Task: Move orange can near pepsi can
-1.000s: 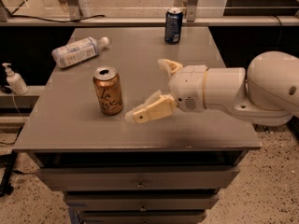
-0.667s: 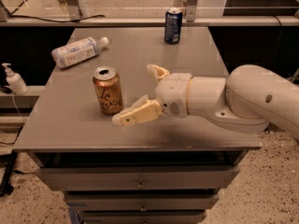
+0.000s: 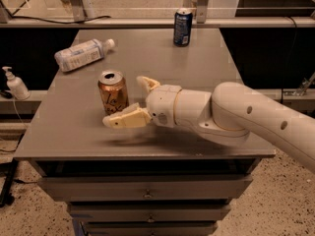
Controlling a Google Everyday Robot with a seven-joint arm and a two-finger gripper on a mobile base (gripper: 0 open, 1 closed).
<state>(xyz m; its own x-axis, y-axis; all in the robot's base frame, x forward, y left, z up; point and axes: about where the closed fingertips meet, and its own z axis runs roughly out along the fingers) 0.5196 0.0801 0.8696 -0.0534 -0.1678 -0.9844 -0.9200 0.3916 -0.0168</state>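
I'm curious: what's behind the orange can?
Bare table, then a lying bottle and the pepsi can farther back. The open tool is beside the orange can. The spot right behind it is hidden.

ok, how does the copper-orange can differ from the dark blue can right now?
The shiny copper-orange drink can stands toward the front of the grey table; the dark blue drink can stands at its far edge. The gripper, jaws open, is beside the orange can; the blue can stands alone. Dark script versus light markings. Both are upright, silver-topped and similar in size.
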